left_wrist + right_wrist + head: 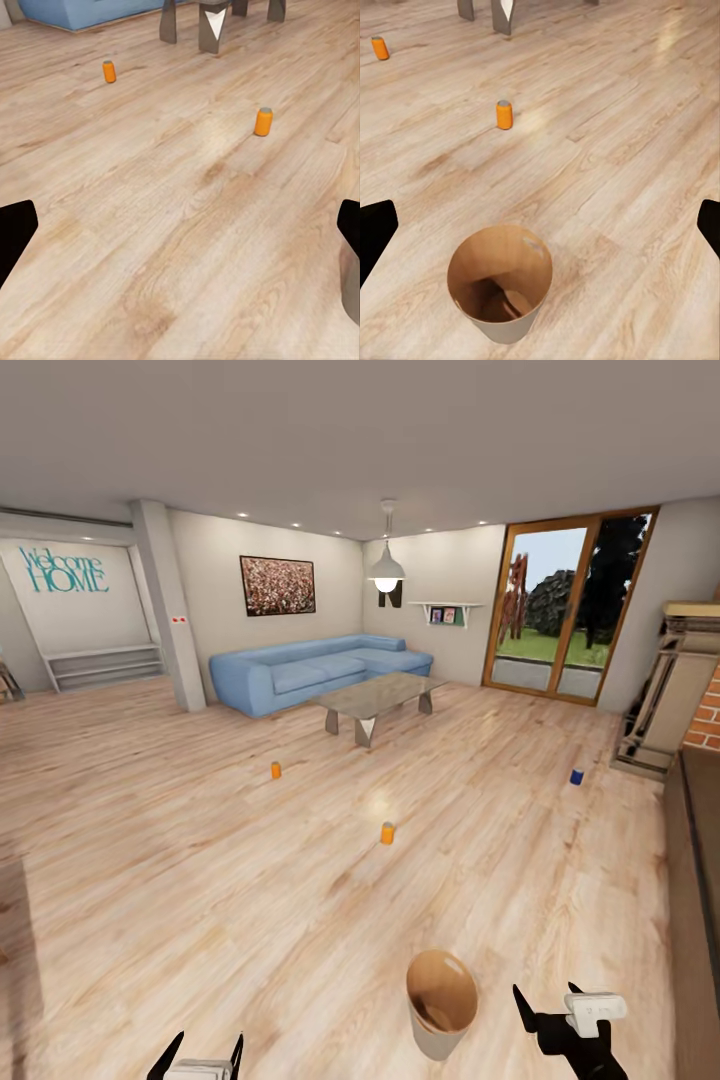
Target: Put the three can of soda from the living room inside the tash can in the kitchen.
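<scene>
Head view looks across the living room: a light wood floor (200, 840) runs back to a long blue sofa (310, 672) at the upper middle of the frame, with a grey low table (380, 700) just in front of it. Three soda cans stand upright on the floor, well apart from each other — one orange can (276, 770) left of centre, a second orange can (387, 833) near the centre, and a blue can (576, 776) toward the right edge. The trash can (441, 1002) stands low in the frame, right of centre, pale grey outside and brown inside, with its mouth tipped toward the camera. The left hand (203, 1058) shows at the bottom edge, its two dark fingers spread wide and holding nothing. The right hand (555, 1010) sits at the lower right, just beside the trash can but apart from it, fingers also spread and empty. A brick fireplace edge (706, 712) shows at the far right, and glass doors (565, 605) at the upper right.

Left wrist view shows both orange cans on the floor — one at the upper left (109, 71), one right of centre (263, 121) — with table legs (214, 26) along the top edge. Dark fingertips (15, 232) sit at the two side edges, far apart.

Right wrist view has the trash can (472, 319) at the bottom, open mouth up, between the widely parted fingertips (375, 232). An orange can (504, 115) stands beyond it, another (380, 48) at the upper left.
</scene>
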Robot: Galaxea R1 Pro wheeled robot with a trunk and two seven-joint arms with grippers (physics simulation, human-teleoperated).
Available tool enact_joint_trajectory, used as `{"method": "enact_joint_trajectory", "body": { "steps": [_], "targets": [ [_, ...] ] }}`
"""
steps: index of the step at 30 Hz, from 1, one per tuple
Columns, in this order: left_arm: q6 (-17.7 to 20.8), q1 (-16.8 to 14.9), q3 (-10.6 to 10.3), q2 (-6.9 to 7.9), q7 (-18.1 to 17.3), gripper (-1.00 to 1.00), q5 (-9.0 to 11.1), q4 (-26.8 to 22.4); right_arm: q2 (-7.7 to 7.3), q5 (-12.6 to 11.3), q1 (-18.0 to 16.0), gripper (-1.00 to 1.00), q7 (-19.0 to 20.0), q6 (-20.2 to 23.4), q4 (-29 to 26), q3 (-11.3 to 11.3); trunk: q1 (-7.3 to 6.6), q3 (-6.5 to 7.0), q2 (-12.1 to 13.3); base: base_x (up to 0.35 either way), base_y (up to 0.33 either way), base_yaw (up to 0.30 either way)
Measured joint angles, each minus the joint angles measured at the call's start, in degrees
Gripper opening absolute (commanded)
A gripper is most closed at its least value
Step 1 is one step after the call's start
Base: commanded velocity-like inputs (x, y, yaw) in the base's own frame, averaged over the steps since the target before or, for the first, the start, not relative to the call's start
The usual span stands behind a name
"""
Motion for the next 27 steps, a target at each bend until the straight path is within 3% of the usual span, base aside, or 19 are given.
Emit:
{"method": "enact_joint_trajectory", "body": {
  "steps": [20,27],
  "targets": [
    [0.18,-0.04,0.05,-0.02,-0.1,1.0,-0.12,0.05,0.07,0.44,0.0,1.0,0.0,0.14,0.13,0.35,0.0,0.0,0.0,0.099,0.002,0.0],
    [0.26,-0.07,0.1,-0.03,-0.11,1.0,-0.1,0.11,0.1,0.56,0.0,1.0,0.0,0.17,0.74,0.43,0.0,0.0,0.0,0.148,0.187,0.0]
  ]
}}
